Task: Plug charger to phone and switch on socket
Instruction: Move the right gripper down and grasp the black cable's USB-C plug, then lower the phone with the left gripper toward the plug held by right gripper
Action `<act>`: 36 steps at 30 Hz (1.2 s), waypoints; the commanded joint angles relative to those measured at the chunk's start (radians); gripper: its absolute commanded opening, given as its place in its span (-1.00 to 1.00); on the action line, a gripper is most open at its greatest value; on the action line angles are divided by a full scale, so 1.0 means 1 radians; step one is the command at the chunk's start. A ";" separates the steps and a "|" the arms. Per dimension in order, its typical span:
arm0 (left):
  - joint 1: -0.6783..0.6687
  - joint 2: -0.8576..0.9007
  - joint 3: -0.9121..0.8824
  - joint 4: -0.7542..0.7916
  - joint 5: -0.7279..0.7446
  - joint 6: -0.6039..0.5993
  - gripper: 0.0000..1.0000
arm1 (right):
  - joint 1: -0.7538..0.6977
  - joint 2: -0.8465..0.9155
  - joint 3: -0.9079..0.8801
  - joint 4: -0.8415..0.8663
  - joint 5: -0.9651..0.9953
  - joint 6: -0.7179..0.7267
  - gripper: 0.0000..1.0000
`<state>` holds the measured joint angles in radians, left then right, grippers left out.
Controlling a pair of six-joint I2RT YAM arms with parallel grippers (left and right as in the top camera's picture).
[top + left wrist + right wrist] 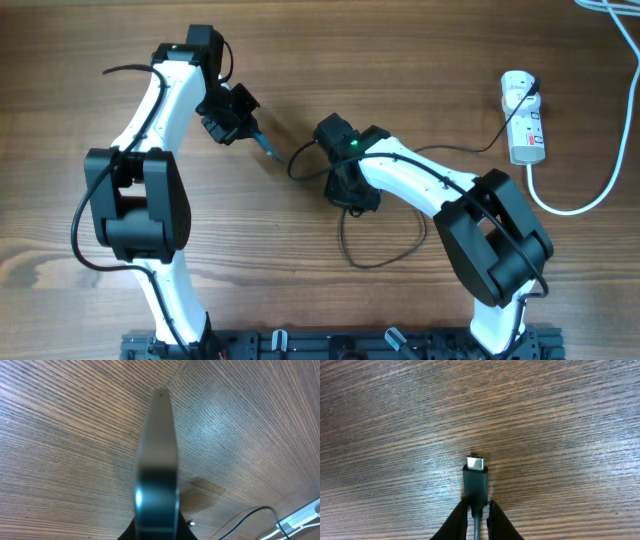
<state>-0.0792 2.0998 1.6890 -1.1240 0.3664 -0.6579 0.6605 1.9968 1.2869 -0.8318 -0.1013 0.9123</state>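
My left gripper [240,125] is shut on the phone [266,146] and holds it edge-on above the table. In the left wrist view the phone [157,455] rises from between the jaws [157,532] as a thin dark slab. My right gripper [350,192] is part open around the charger just behind its connector; the right wrist view shows the black connector [475,480] with its silver tip sticking out past the fingers [477,512], close above the wood. The black cable [385,258] loops on the table and runs to the white socket [524,120] at the far right.
The socket's white lead [600,195] curves along the right edge of the table. The black cable [250,516] and a white strip [302,517] show at the bottom right of the left wrist view. The wooden tabletop [80,60] lies around both arms.
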 commanded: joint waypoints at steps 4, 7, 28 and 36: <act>-0.002 -0.035 0.019 0.002 0.003 -0.013 -0.92 | 0.004 0.027 -0.031 0.007 -0.013 0.004 -0.55; -0.002 -0.035 0.019 0.002 0.003 -0.013 -0.92 | 0.004 0.027 -0.031 0.000 -0.013 0.003 -0.47; -0.002 -0.035 0.019 0.002 0.010 -0.013 -0.92 | 0.004 0.027 -0.031 0.001 -0.020 -0.023 -0.79; -0.003 -0.035 0.019 0.037 0.155 0.106 -0.92 | 0.001 0.013 -0.006 -0.017 -0.024 -0.104 -0.91</act>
<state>-0.0792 2.0998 1.6890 -1.1130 0.3870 -0.6483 0.6605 1.9961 1.2850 -0.8394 -0.1127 0.8761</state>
